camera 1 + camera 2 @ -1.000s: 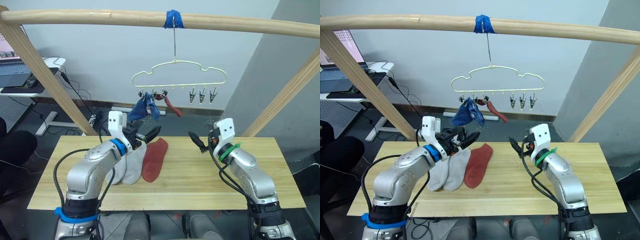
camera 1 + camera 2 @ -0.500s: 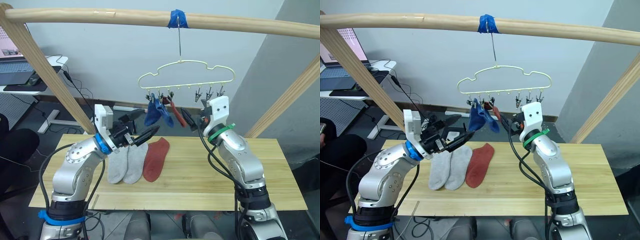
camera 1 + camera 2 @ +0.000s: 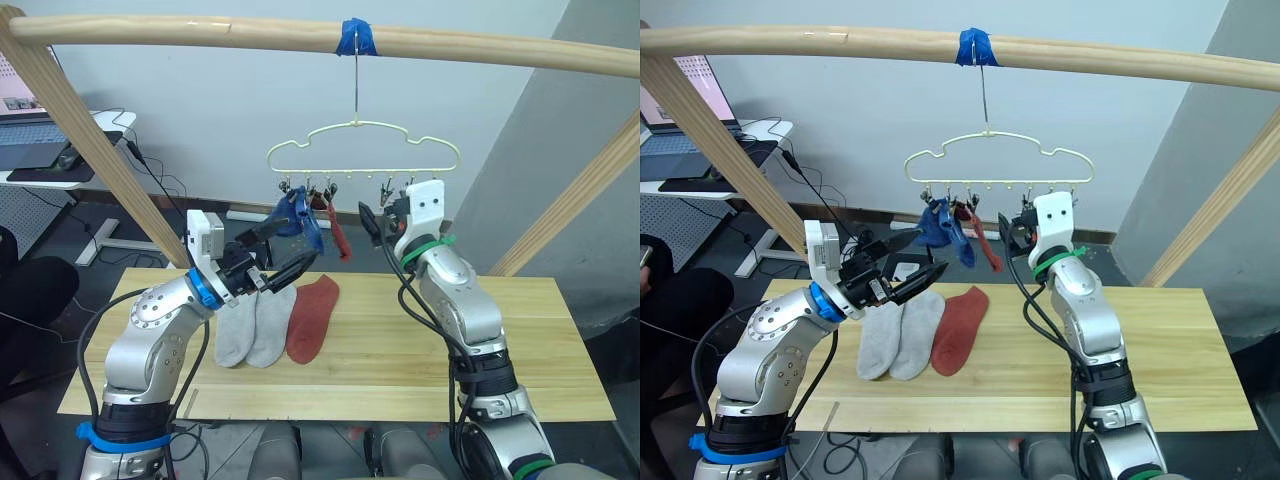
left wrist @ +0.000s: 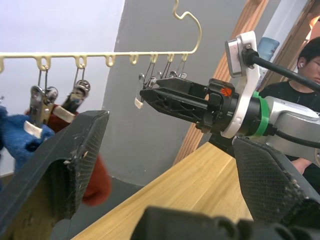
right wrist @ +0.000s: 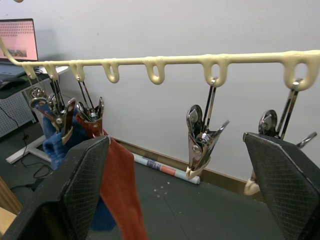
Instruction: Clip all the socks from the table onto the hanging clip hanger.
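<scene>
The cream clip hanger [image 3: 360, 148] hangs by its hook from the wooden rail. Two blue socks [image 3: 298, 218] and a rust red sock [image 3: 338, 232] hang from its left clips. On the table [image 3: 530, 330] lie two light grey socks [image 3: 232, 332] [image 3: 268, 322] and one rust red sock [image 3: 310, 315] side by side. My left gripper [image 3: 300, 240] is open just under the hanging blue socks, above the grey socks. My right gripper [image 3: 370, 222] is raised to the hanger's right clips and open; an empty metal clip [image 5: 200, 141] hangs ahead between its spread fingers.
A thick wooden rail [image 3: 200, 32] with blue tape [image 3: 355, 38] spans overhead on slanted wooden posts [image 3: 90, 150]. A desk with a laptop [image 3: 40, 150] stands at the back left. A person [image 4: 300, 75] shows beyond the table in the left wrist view.
My right arm has risen a little to the hanger's right clips. The left gripper has lifted toward the blue socks. The hanger has swung a little.
</scene>
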{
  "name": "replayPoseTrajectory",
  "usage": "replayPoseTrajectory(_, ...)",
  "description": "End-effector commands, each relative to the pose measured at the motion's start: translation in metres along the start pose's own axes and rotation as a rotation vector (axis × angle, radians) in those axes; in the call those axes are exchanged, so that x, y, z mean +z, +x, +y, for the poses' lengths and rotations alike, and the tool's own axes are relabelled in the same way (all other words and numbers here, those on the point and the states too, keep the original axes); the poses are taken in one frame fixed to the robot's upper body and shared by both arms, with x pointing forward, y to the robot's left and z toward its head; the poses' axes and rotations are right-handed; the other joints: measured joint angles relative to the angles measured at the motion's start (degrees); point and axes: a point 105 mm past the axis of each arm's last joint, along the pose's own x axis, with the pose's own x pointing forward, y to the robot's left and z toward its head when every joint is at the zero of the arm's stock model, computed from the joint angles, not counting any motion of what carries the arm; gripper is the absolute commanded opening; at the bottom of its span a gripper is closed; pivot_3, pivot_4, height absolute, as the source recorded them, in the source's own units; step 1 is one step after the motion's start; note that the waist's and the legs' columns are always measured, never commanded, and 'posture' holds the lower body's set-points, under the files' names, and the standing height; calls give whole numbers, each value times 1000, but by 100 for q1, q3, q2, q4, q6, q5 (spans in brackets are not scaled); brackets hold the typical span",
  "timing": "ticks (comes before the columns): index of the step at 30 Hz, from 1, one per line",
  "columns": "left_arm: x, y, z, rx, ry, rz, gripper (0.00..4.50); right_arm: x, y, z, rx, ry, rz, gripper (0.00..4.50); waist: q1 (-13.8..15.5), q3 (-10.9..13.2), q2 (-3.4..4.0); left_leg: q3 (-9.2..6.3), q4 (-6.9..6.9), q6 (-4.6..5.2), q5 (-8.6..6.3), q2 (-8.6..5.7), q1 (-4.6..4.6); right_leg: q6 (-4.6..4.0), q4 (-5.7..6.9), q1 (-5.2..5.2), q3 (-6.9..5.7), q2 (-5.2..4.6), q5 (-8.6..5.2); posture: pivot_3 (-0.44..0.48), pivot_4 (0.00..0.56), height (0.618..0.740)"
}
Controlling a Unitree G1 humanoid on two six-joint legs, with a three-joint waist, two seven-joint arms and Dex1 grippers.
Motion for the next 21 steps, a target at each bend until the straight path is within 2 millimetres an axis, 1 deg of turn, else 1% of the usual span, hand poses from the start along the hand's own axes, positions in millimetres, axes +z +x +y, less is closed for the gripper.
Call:
replayPoseTrajectory(1,10,2,-2,1,37,-41,4500,20,4,7,19,6,-77,4479,1,0,0,0,0,0,0,0,0,0,0,0,0,0,0,36,165,740)
replayPoseTrajectory(7,12,2,-5,-4,32,-49,4500,21,7,10,31,24,-80,4479,4,1,1,0,-1,0,0,0,0,0,-1,0,0,0,0,36,165,740)
replayPoseTrajectory(21,11,3,-7,-9,26,-50,4500,25,14,2,-4,68,-89,4479,9,4,5,0,-1,0,0,0,0,-1,-1,0,0,0,0,42,169,740)
